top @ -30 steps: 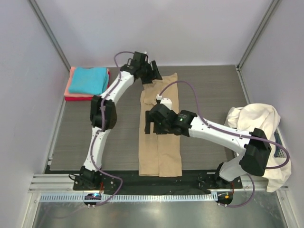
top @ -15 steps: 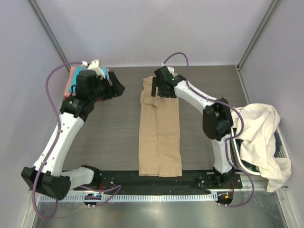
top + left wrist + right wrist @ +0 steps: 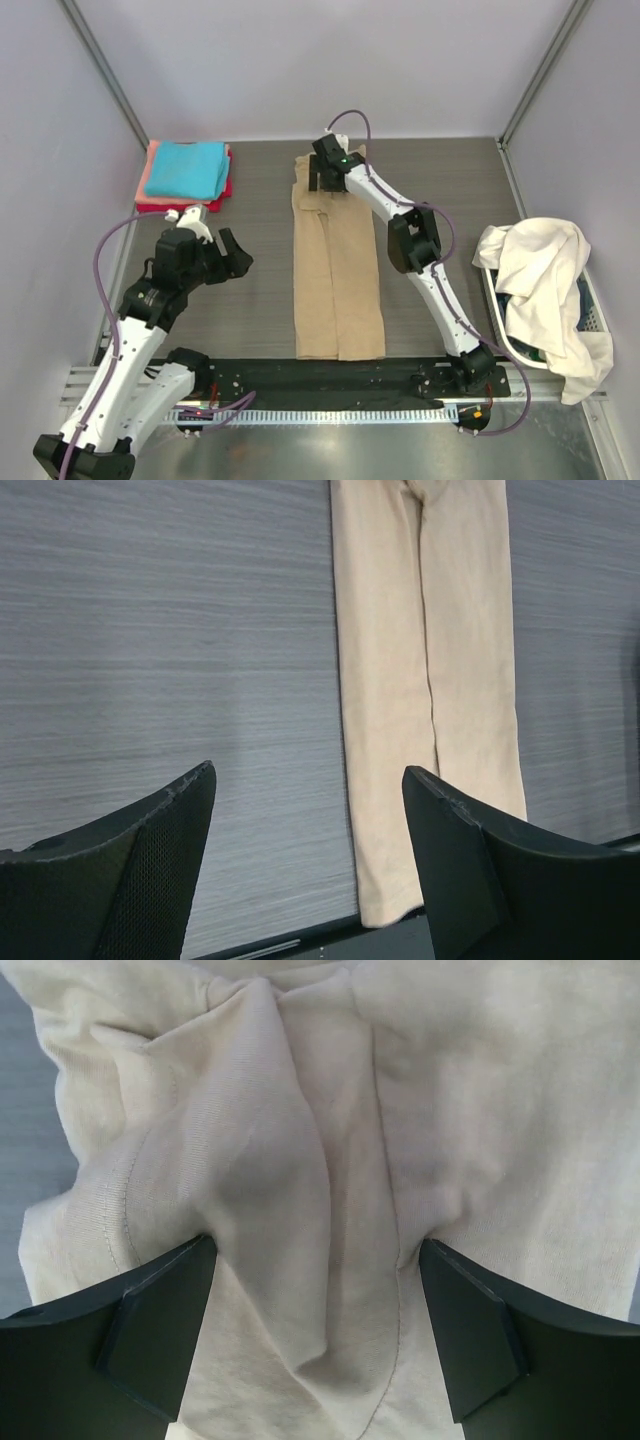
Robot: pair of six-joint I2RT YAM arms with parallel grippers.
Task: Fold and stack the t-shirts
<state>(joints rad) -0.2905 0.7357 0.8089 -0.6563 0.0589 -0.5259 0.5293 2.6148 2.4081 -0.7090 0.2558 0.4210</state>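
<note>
Tan t-shirt [image 3: 337, 280] lay at the middle of the table [image 3: 250, 200], folded lengthwise into a long narrow strip running from the near edge to the far side. Right gripper [image 3: 328, 180] was over the strip's far end with fingers spread wide, rumpled cloth showing between them (contact with it could not be confirmed). Left gripper [image 3: 228, 260] was above bare table left of the strip, fingers parted, holding nothing. At the far left corner a turquoise t-shirt [image 3: 185, 167] sat folded on a salmon-pink one [image 3: 151, 168] and a red one [image 3: 160, 207]. Cream-white t-shirts [image 3: 540, 270] hung unfolded over the white basket [image 3: 597, 318] at the right
</note>
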